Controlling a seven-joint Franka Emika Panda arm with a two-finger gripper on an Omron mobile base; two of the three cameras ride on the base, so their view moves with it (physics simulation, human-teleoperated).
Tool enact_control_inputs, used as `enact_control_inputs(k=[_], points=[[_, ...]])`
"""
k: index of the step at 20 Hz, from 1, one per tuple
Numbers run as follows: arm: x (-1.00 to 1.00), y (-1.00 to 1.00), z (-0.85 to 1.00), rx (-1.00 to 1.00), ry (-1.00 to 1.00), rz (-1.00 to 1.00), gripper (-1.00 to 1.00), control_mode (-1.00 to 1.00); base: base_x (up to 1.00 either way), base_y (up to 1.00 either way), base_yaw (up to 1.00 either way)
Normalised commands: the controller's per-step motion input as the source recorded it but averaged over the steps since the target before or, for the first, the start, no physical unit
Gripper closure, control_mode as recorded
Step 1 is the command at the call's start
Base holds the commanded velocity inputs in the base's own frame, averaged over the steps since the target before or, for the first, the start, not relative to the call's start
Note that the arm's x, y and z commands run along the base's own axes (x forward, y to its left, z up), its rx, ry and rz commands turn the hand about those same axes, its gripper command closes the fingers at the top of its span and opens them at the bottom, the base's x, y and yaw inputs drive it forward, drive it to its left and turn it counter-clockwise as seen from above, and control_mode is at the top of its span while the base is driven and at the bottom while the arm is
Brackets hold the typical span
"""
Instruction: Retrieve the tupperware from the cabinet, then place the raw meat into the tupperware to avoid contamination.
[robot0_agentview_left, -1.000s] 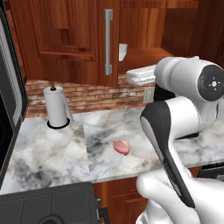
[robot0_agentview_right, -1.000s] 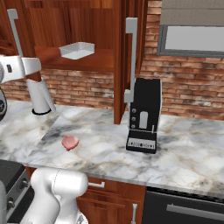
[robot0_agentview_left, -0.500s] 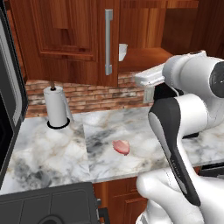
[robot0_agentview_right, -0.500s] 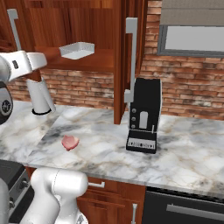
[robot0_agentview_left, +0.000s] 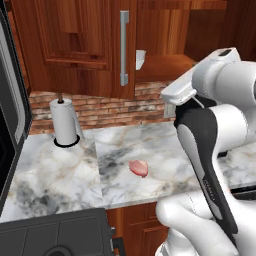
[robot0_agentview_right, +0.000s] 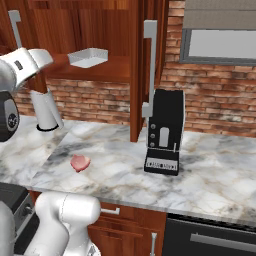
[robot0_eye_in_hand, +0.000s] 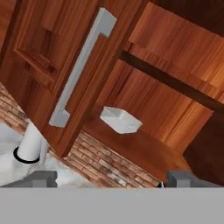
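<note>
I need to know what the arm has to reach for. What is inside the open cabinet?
On the bottom shelf of the cabinet sits the tupperware, alone and lidless. Its inside looks empty from the hand view. The shelf part behind the left door is hidden.

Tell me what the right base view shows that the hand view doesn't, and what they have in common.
The right base view alone takes in the raw meat on the marble counter, the black coffee machine and a window. The hand view alone has the spread fingers at its bottom edge, aimed at the open cabinet. Both share the tupperware on the cabinet shelf, a silver door handle and the paper-towel roll.
</note>
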Motion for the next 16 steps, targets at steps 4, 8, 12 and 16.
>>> enact_control_inputs(k=[4, 8, 12, 16], points=[[-0.01, -0.02, 0.03, -0.2, -0.11, 0.16, -1.0, -1.0, 0.0, 0.0, 0.0], [0.0, -0.02, 0.0, -0.18, -0.16, 0.18, -1.0, -1.0, 0.0, 0.0, 0.0], [0.0, 0.0, 0.0, -0.16, -0.18, 0.19, -1.0, -1.0, 0.0, 0.0, 0.0], [0.0, 0.01, 0.0, -0.19, -0.14, 0.16, -1.0, -1.0, 0.0, 0.0, 0.0]])
